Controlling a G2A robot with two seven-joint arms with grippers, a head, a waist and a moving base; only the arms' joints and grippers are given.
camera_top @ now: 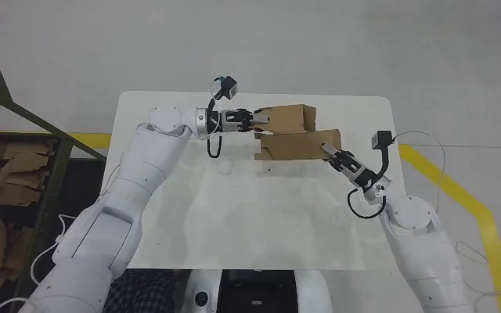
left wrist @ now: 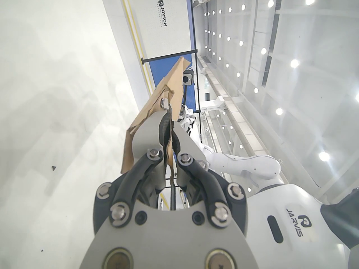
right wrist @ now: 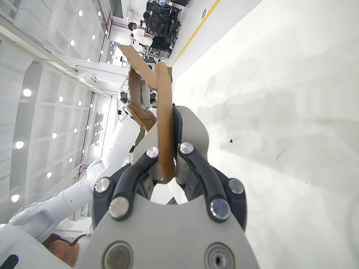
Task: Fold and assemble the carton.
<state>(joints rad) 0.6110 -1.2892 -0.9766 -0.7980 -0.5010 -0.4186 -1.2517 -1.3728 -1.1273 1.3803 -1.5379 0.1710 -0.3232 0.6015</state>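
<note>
Carton (camera_top: 296, 144) clamped at both ends over the far half of the table (camera_top: 235, 227).
The brown carton is partly unfolded, its panels splayed apart, and lies crosswise nearer the table's far edge than its near edge. The left gripper (camera_top: 261, 120) is closed tight on the carton end toward the table's left side, cardboard pinched between its fingers (left wrist: 148, 132). The right gripper (camera_top: 332, 153) is closed on a cardboard flap at the end toward the table's right side.

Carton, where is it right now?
Top view: the carton is held over the far middle of the table, pinched between the left gripper and the right gripper.
</note>
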